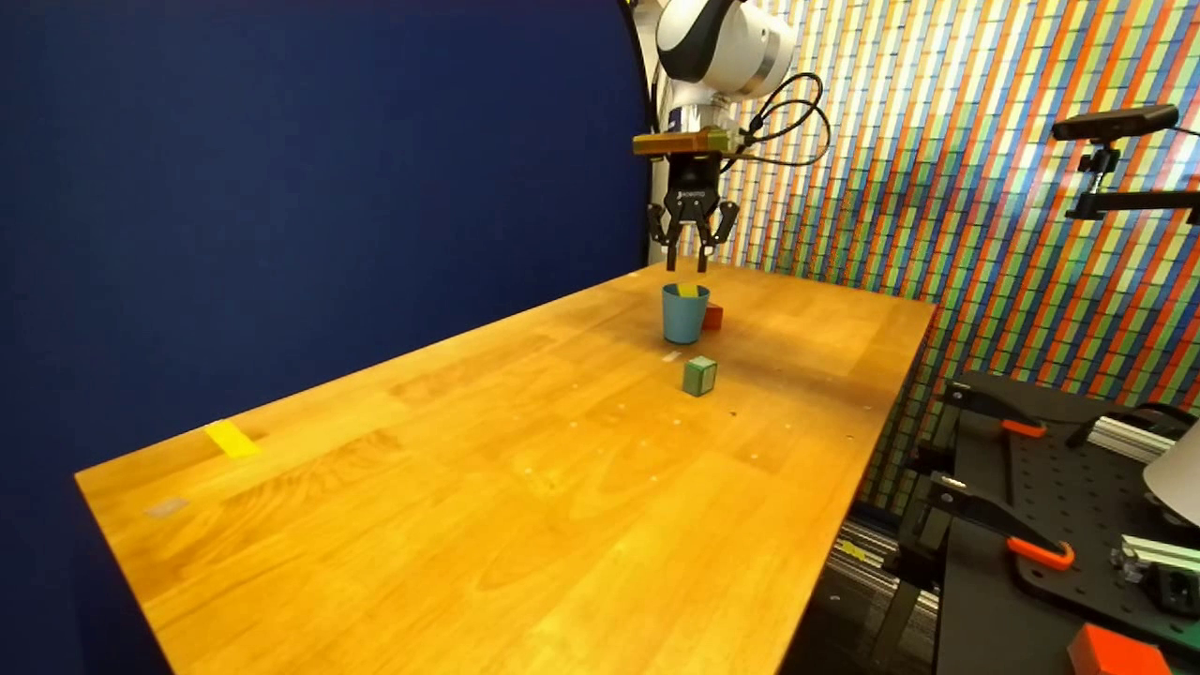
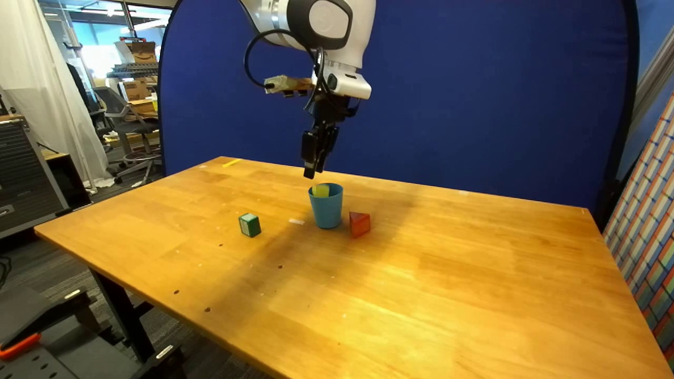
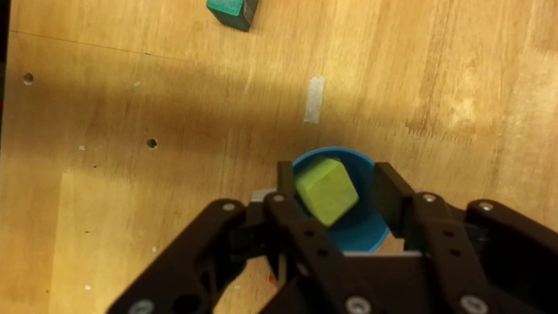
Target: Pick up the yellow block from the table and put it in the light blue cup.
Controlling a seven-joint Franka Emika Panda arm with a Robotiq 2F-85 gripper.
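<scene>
Below the parted gripper (image 1: 686, 268), the yellow cube (image 2: 320, 191) is inside the light blue cup (image 2: 327, 211); swinging low could topple both.

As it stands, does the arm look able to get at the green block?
Likely yes, with a sideways move: the gripper hangs open and empty over the light blue cup, and the green block stands apart from the cup, with nothing seen leaning on it or covering it.

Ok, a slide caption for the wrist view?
Open gripper above the light blue cup, yellow block within the cup's mouth, green block cropped at top.
</scene>
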